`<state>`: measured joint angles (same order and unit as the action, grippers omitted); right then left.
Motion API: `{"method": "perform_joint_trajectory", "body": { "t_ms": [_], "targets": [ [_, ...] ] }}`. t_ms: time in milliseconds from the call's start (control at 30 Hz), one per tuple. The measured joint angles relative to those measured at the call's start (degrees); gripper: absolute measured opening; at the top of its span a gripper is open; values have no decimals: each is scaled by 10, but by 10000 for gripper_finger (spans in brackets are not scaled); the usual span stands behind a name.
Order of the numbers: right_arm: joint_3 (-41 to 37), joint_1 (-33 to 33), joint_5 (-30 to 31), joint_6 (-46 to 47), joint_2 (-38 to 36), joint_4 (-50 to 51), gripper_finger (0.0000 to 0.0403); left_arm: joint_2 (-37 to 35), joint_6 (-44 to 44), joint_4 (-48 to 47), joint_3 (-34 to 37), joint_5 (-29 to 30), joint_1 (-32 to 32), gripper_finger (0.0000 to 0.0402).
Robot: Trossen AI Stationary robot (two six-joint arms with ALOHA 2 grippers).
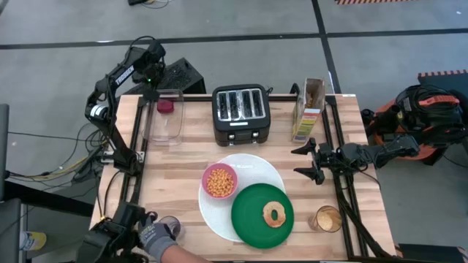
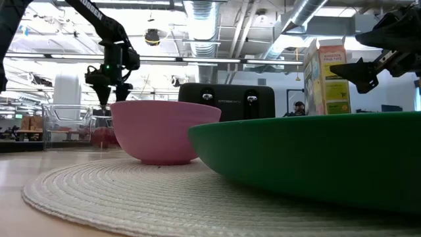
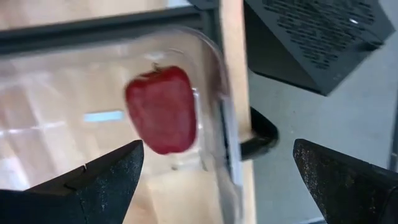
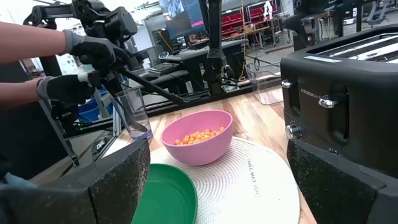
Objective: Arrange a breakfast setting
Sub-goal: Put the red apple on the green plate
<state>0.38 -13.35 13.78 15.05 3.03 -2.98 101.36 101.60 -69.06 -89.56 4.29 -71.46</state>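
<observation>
My left gripper (image 1: 151, 93) hangs open, pointing down, over the far left end of a clear rectangular container (image 1: 167, 118). A red food piece (image 3: 161, 109) lies on the container's floor, below and between the fingers, untouched. A pink bowl (image 1: 219, 181) of orange cereal stands on the large white round woven placemat (image 1: 256, 166). A dark-green plate (image 1: 252, 219) overlaps its near edge and carries the bagel ring (image 1: 274, 215). My right gripper (image 1: 311, 161) waits open and level at the table's right side, holding nothing.
A black toaster (image 1: 241, 113) and a cereal carton (image 1: 310, 109) stand at the back. A filled tumbler (image 1: 327, 218) is near the front right. A person's gloved hand (image 1: 156, 235) is near a clear tumbler (image 1: 170, 223) at the front left corner.
</observation>
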Motion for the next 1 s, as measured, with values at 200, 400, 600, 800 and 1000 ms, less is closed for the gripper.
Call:
{"method": "perform_joint_trajectory", "body": {
  "t_ms": [200, 400, 600, 800, 1000],
  "targets": [
    [0, 0, 0, 0, 0, 0, 398, 0, -5, -66, 0, 0, 8, 400],
    [0, 0, 0, 0, 0, 0, 398, 0, -6, -74, 22, -11, 23, 400],
    [0, 0, 0, 0, 0, 0, 398, 0, -5, -55, 85, -39, 27, 400],
    [0, 0, 0, 0, 0, 0, 398, -5, -14, -25, 101, -53, 12, 400],
    [0, 0, 0, 0, 0, 0, 398, -5, -19, -3, 101, -98, 5, 400]
  ]
}}
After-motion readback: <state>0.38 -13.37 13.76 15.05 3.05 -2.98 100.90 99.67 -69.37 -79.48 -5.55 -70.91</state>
